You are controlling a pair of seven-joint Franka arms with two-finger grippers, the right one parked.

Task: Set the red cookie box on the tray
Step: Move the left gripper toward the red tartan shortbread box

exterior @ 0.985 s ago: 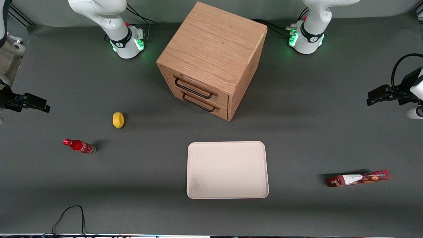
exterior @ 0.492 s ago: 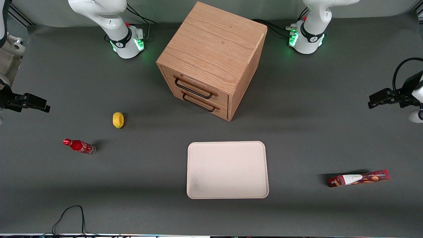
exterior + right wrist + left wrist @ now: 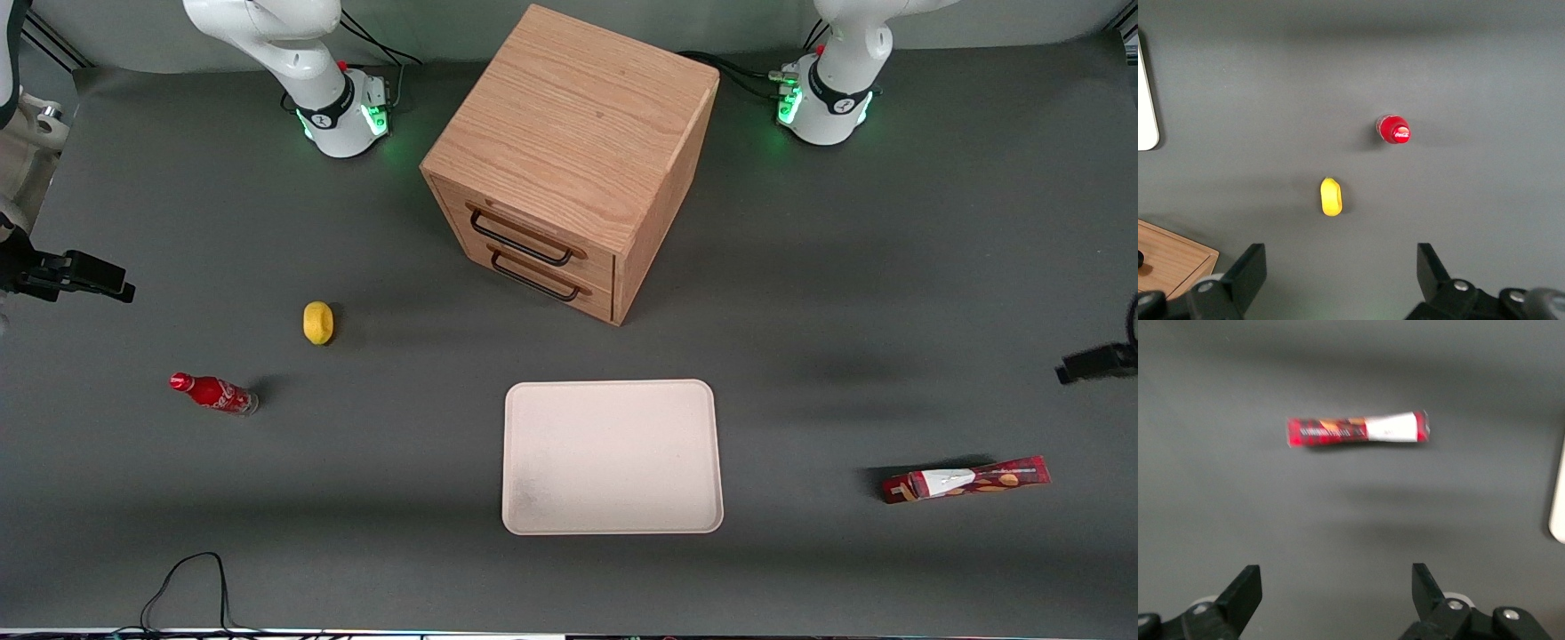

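Gripper (image 3: pixel 1337 593) hangs above bare counter (image 3: pixel 845 267) w/ fingers (image 3: pixel 1245 587) spread wide, nothing between them; the red cookie box (image 3: pixel 1358 430) lies flat just ahead, well apart from the tray (image 3: pixel 612 457), toward the working arm's end. Risk: box is slim and low, so a descent off-centre or along its length (not across) could nudge or spin it. White label patch; print unreadable.

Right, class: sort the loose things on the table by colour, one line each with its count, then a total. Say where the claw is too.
Red: 2, cookie box and soda bottle
Yellow: 1, lemon
Cream: 1, tray
Wood: 1, drawer cabinet
Total: 5
Claw: open, above the table near the cookie box.
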